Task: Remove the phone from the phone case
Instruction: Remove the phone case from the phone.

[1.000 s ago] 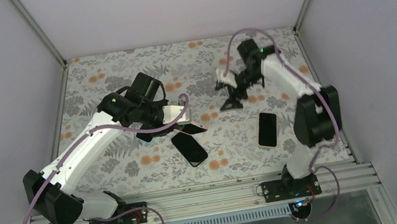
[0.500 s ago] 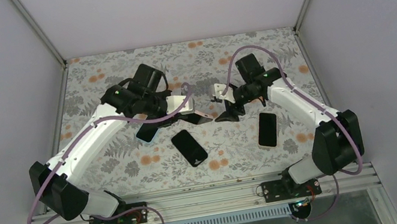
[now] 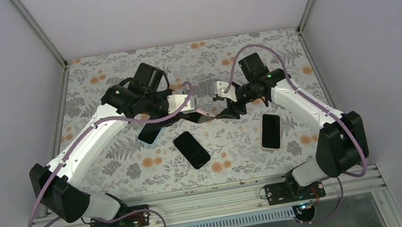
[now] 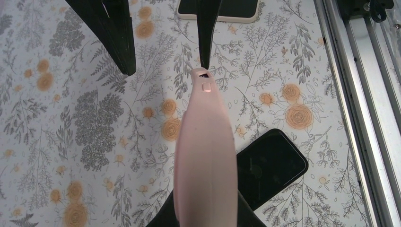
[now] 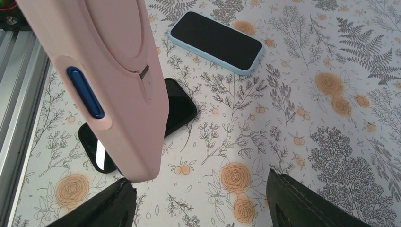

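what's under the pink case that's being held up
A black phone lies on the table beneath the pink case. The case covers part of it.

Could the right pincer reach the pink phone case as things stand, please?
Probably yes: the left pincer holds the pink phone case aloft, its free end bare before the open right pincer.

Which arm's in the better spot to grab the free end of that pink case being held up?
Right. The left gripper is shut on one end of the pink case, holding it above the table. The right gripper is open at the free end, one finger close beside it.
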